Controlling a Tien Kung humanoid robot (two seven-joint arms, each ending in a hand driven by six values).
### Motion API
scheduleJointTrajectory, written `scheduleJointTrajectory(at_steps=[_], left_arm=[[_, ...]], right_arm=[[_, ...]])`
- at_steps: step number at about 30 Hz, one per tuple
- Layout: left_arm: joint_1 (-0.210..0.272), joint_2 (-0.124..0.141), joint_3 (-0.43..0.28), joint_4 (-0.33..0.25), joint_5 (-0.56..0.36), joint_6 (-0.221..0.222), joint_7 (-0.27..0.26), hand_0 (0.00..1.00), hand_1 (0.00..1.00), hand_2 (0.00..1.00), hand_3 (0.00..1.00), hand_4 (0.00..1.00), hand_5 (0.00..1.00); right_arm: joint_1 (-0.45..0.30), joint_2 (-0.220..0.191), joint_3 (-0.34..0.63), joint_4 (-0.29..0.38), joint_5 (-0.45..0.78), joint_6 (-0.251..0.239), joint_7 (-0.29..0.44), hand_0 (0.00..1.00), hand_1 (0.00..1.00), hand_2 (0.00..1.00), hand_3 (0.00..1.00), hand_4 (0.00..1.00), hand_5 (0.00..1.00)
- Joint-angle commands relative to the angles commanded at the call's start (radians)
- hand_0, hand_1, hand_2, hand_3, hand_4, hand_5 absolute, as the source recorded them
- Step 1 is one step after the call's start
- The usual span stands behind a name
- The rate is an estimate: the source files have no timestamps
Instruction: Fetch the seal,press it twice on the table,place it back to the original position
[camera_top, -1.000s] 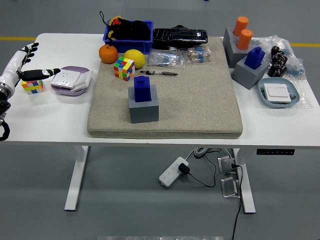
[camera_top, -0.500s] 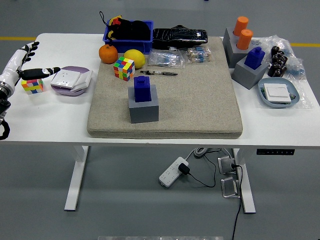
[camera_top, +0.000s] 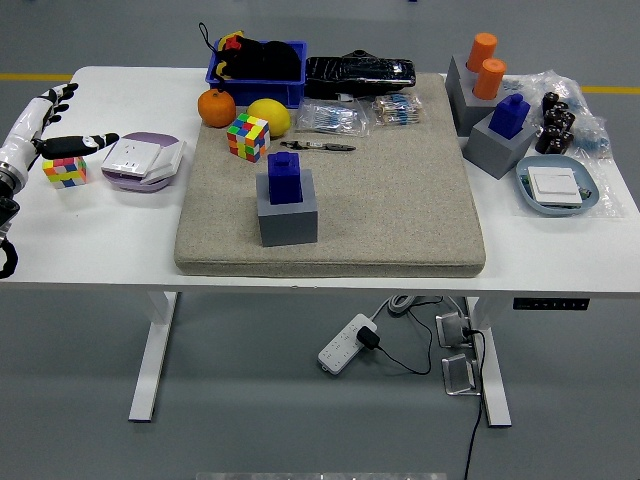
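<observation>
A: Where's the seal?
B: Blue blocky seal (camera_top: 284, 177) upright in a grey cube holder (camera_top: 288, 212), mid-left on the coarse beige mat (camera_top: 400, 190). A second blue seal (camera_top: 510, 112) sits in its own grey holder at the far right.
A: Cubes?
B: Two puzzle cubes: one on the mat (camera_top: 247, 136), one at the table's left (camera_top: 63, 170).
A: Hand?
B: Left hand (camera_top: 55, 125) at the left edge, fingers spread wide, holding nothing, thumb over the left cube.

The blue seal (camera_top: 284, 178) is sitting in its grey block (camera_top: 288, 216) at frame centre; the left hand (camera_top: 45, 125) is hovering open at far left.
</observation>
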Motion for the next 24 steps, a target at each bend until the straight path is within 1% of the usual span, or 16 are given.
scheduleJointTrajectory(at_steps=[12, 24], left_arm=[[0.0, -0.003, 0.002, -0.003, 0.002, 0.001, -0.001, 0.912, 0.95, 0.97, 0.96, 0.931, 0.284], [0.003, -0.001, -0.001, 0.0, 0.001, -0.001, 0.003, 0.912, 0.947, 0.969, 0.959, 0.924, 0.28]], right_arm=[[-0.005, 0.002, 0.001, 0.0, -0.001, 0.001, 0.0, 0.818, 0.719, 0.688, 0.698, 0.736, 0.512], [-0.007, 0.007, 0.008, 0.0, -0.003, 0.001, 0.001, 0.818, 0.719, 0.688, 0.698, 0.736, 0.512]])
